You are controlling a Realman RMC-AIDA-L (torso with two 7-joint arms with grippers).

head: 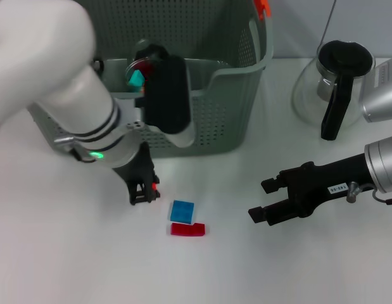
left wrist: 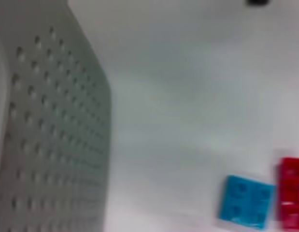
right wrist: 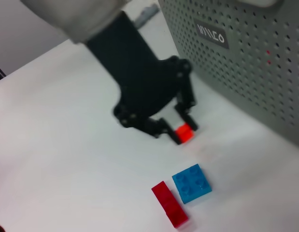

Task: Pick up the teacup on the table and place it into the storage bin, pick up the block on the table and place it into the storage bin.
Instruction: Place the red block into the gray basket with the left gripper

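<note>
My left gripper (head: 147,194) points down at the table in front of the storage bin (head: 227,120). Its fingertips are closed on a small orange-red block (right wrist: 184,133) at table level. Just right of it lie a blue block (head: 182,211) and a longer red block (head: 188,229), side by side; the left wrist view shows the same blue block (left wrist: 246,201) and red block (left wrist: 290,199). My right gripper (head: 263,201) hovers open to the right of the blocks, holding nothing. The teacup is not plainly in view. A teal piece (head: 136,78) and a round dark-red shape show inside the bin, partly hidden by my left wrist.
A glass pitcher with a black lid and handle (head: 335,85) stands at the back right. The bin's perforated wall (left wrist: 52,145) is close beside my left wrist. Bare white table (head: 69,253) stretches along the front.
</note>
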